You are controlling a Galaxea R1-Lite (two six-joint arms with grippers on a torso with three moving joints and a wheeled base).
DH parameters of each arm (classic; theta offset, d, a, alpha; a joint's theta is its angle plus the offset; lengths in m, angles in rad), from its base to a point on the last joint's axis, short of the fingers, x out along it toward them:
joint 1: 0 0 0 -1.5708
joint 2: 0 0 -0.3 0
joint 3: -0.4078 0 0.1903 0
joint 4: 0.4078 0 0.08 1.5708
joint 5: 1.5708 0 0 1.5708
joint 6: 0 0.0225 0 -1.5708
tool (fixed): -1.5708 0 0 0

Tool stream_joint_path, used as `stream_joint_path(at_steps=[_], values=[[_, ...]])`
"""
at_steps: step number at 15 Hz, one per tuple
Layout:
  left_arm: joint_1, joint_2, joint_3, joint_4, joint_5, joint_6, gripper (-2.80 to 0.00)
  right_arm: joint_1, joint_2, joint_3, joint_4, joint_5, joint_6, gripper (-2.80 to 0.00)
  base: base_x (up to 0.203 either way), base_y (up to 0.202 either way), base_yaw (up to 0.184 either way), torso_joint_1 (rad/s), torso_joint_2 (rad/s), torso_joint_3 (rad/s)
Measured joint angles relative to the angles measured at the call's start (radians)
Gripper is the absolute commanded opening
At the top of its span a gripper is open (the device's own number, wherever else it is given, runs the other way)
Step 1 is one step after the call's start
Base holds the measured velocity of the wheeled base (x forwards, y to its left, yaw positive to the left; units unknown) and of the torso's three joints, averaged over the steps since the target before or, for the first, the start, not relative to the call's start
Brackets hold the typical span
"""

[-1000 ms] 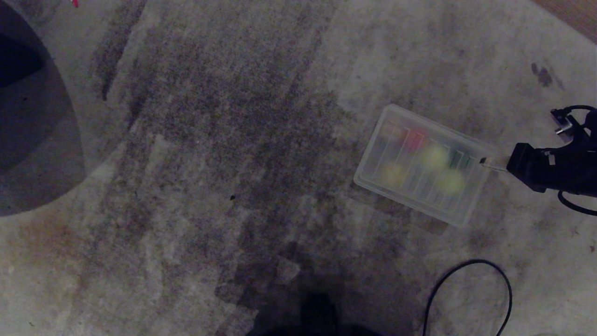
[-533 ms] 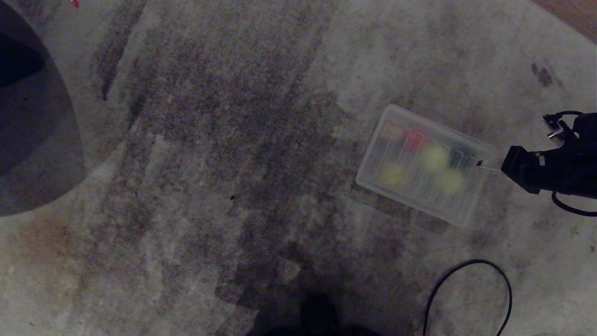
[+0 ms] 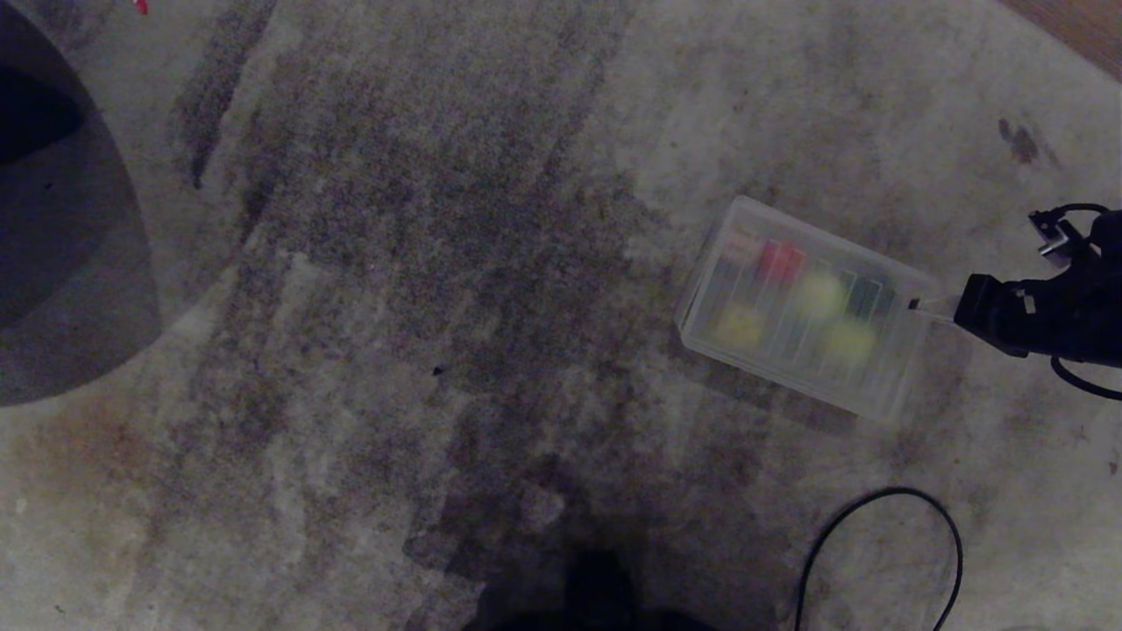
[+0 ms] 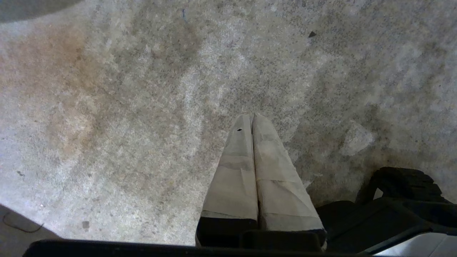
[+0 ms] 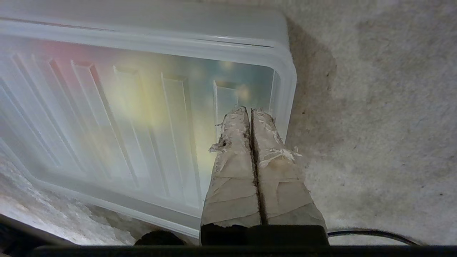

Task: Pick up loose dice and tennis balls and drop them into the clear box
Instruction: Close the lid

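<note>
carpet (image 3: 438,263) is lying bare of loose toys | ribbed lid (image 3: 802,307) is tilting on the clear box over 2 tennis balls, dice, having shifted slightly | right gripper (image 5: 251,112) is clenched at its edge, nudging it | left gripper (image 4: 252,117) is clenched, parked

No readable text or labels, perhaps from blur
</note>
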Motion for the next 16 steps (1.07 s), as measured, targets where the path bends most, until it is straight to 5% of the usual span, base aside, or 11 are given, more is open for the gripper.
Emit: stream_joint_path(at_steps=[11,16], values=[[0.000,0.000,0.000,0.000,0.000,0.000,-2.80,0.016,-0.070,0.026,0.073,0.041,0.007,-2.80,0.000,0.000,0.000,0.000,0.00,0.000],[0.000,0.000,0.000,0.000,0.000,0.000,-2.80,0.092,-0.087,0.061,0.136,0.037,0.050,-2.80,0.000,0.000,0.000,0.000,0.00,0.000]])
